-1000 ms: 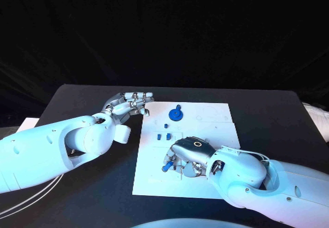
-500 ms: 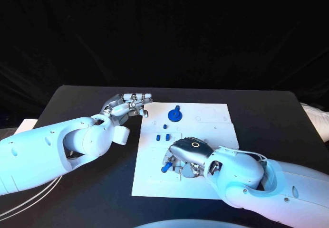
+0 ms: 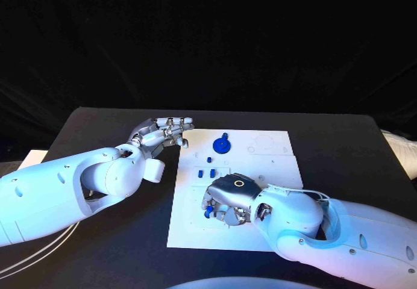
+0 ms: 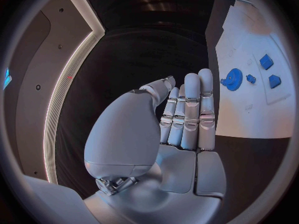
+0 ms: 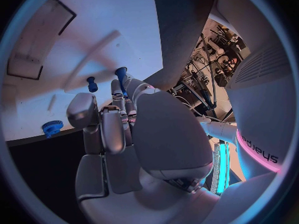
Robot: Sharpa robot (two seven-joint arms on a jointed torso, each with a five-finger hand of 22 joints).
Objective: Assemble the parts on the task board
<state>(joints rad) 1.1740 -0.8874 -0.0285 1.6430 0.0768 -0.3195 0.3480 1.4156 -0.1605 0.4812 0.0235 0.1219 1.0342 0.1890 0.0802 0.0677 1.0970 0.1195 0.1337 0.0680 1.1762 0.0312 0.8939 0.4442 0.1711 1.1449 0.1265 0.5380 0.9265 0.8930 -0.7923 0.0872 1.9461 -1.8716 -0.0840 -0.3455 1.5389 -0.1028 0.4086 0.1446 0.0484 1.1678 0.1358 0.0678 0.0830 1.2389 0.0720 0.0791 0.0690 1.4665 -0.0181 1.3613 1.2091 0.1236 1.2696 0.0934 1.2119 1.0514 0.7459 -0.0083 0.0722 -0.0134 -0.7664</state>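
Robot hand (image 3: 228, 198) on the right is pinching a blue peg (image 3: 208, 212) over the white board's (image 3: 269, 150) near half; seating it cleanly is calling for an upright, slow descent. Left robot hand (image 3: 163, 133) is idling empty, fingers together, beside the board.

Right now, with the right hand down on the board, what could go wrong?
1. The right hand holds a blue part at its fingertips only, so the part may slip or tilt.
2. The hand covers its own work area on the task board.
3. Loose small blue pieces lie close beside it and could get knocked.
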